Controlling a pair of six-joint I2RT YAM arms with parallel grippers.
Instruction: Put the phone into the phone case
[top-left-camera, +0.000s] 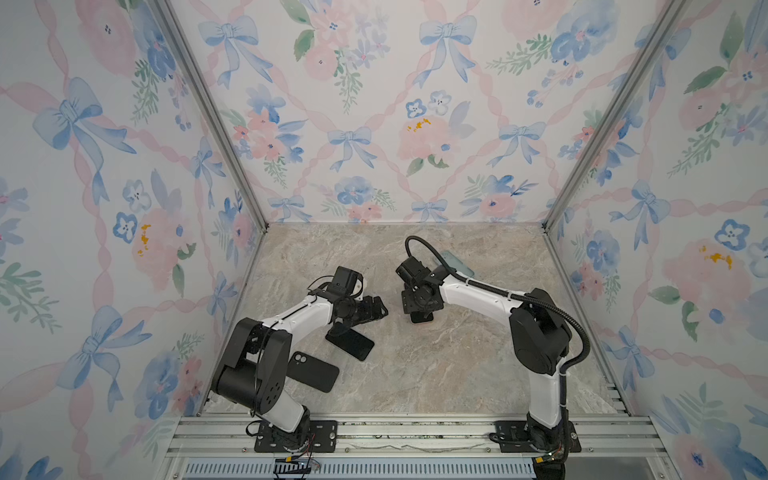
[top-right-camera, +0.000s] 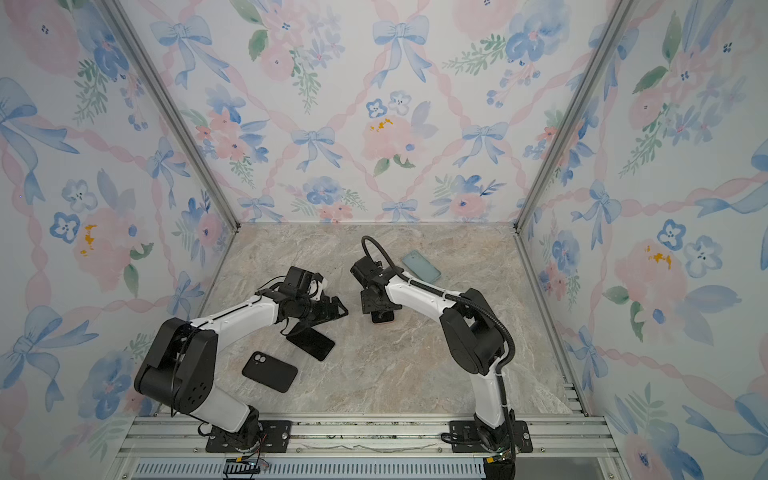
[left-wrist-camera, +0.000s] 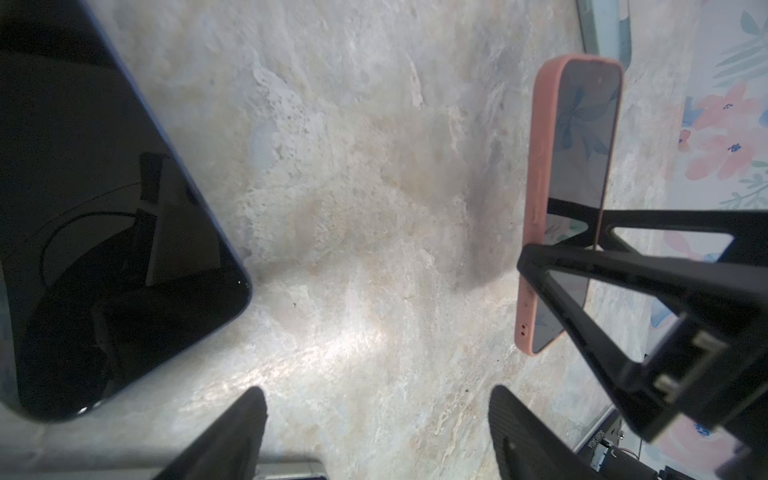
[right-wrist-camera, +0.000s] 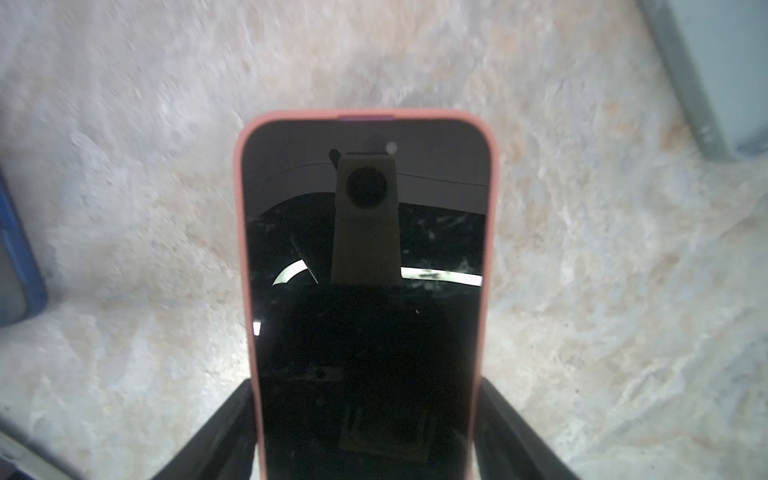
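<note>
1. The right gripper (right-wrist-camera: 365, 384) is closed on a black-screened phone in a salmon-pink soft case (right-wrist-camera: 365, 249). One finger presses each long edge near the phone's nearer end, and the jaws stand wide only because the phone fills them.
2. The left gripper (left-wrist-camera: 378, 419) is spread open and holds nothing. It hovers over the table beside the held phone.
3. That phone, the task's thing, sits near mid-table and seems just clear of the marble-patterned tabletop (top-left-camera: 457, 365). Its screen faces the right wrist camera.
4. I judge the step in hand to be setting down a phone that is already cased.
   - Squeeze the case's sides, not the glass.
   - Lower it flat and let go only once it rests.
   - A thin purplish strip at the far rim may mean that end is not fully seated. A press there would settle it.
5. Containers:
   - The pink case is filled.
   - A matte black case with twin camera holes (top-left-camera: 313, 372) lies back up, so its contents are hidden.
   - A pale teal case (top-right-camera: 420, 266) lies towards the back right and seems empty.
   - A bare black phone with a dark blue edge (top-left-camera: 351, 343) lies screen up and uncased, between the left gripper and the black case.
</note>
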